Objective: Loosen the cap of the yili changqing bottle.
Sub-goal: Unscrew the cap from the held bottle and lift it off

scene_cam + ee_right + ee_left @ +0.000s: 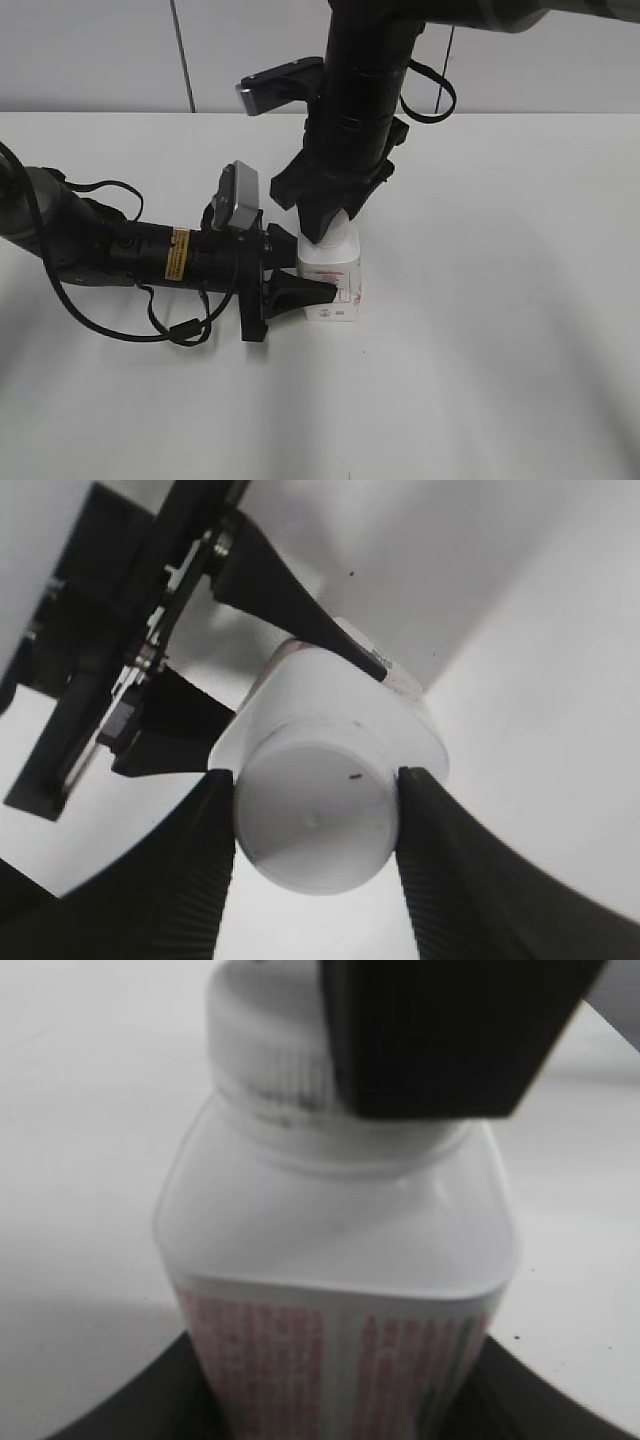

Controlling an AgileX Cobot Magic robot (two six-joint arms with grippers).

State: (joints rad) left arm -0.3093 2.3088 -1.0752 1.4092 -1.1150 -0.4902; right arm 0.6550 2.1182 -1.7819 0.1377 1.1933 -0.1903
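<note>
The yili changqing bottle (333, 270) stands upright on the white table, white with red print (300, 1360). My left gripper (305, 292) reaches in from the left and is shut on the bottle's body, one black finger on each side (330, 1400). My right gripper (328, 228) comes down from above and is shut on the white cap (313, 815), its two ribbed fingers pressed to the cap's sides (315, 820). In the left wrist view the cap (265, 1055) is half hidden behind a black finger. In the exterior view the cap is hidden by the right gripper.
The white table (500, 330) spreads all round the bottle. A black cable (170, 325) loops on the table under the left arm. A pale wall stands behind the table's far edge (520, 112).
</note>
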